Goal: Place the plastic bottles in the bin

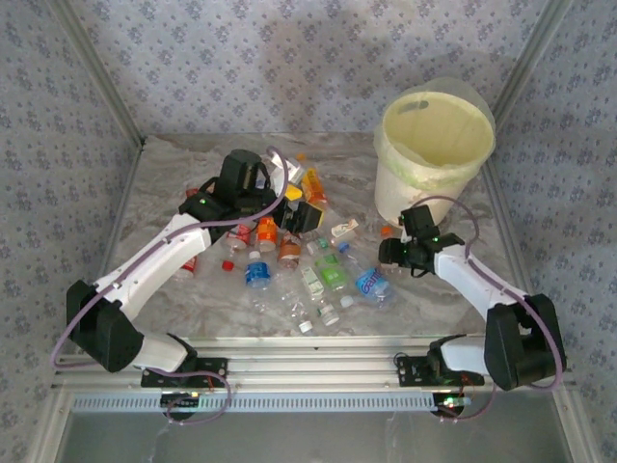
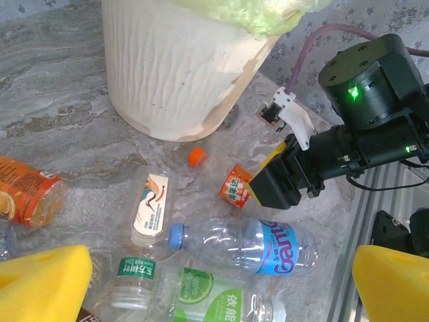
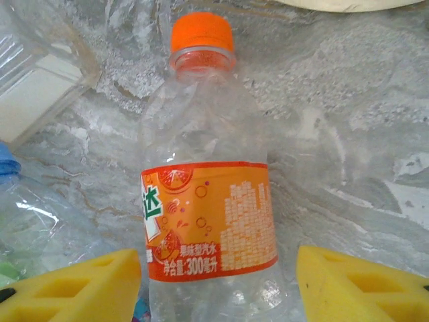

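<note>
Right arm squares up on a bottle
Your right end effector (image 3: 218, 285) is released, pads (image 3: 74, 288) straddling the orange-label bottle (image 3: 208, 221) on the counter (image 1: 193, 289) for a mid-body grip, with the bin (image 1: 424, 188) at one o'clock; your left end effector (image 2: 218, 285) is released too.

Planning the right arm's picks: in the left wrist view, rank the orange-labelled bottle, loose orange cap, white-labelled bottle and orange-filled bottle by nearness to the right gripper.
1. orange-labelled bottle: between the jaws of the right gripper.
2. loose orange cap: by the bin.
3. white-labelled bottle: left of centre.
4. orange-filled bottle: left edge.
</note>
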Tool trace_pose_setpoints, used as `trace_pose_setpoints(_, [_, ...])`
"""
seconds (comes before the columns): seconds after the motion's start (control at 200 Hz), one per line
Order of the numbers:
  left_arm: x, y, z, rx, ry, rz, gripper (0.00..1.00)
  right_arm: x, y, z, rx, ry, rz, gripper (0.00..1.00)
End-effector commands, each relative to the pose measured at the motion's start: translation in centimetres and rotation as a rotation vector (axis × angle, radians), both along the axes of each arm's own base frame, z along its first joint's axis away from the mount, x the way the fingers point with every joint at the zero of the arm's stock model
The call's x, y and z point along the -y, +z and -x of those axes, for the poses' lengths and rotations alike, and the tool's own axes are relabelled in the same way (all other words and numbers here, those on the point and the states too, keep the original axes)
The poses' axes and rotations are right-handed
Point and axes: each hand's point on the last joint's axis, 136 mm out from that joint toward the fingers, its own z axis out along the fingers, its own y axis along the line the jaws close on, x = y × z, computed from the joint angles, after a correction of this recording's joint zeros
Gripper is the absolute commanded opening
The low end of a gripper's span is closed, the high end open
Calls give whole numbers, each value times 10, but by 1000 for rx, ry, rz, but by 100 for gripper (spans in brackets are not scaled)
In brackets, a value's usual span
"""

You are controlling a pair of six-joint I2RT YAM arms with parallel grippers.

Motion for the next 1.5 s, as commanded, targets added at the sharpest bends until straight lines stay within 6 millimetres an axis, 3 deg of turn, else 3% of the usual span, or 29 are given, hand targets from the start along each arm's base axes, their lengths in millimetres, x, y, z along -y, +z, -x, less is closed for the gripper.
trace_pose_setpoints(0.0, [1,32,3,72,-12,37,100,2,-8,5,-44,-14,-5,66])
trace_pose_setpoints(0.35, [-3,38,4,100,-1,26,100,-8,-35,-9,-133,15,34,76])
trace_pose_setpoints(0.485, [-6,36,2,114,10,7,100,-13,-47,-11,-153,27,67,75])
trace_pose_setpoints(0.655, [-5,34,-1,96,9,13,100,-14,-49,-13,-145,36,147,67])
trace_pose_setpoints(0.804, [-7,33,-5,89,24,18,100,-14,-46,-12,-116,34,161,57])
trace_pose_setpoints(1.029, [-5,33,-10,73,42,23,100,-11,-29,-7,-68,13,134,51])
trace_pose_setpoints(1.499, [-2,39,-8,45,24,36,100,8,10,36,27,-48,48,46])
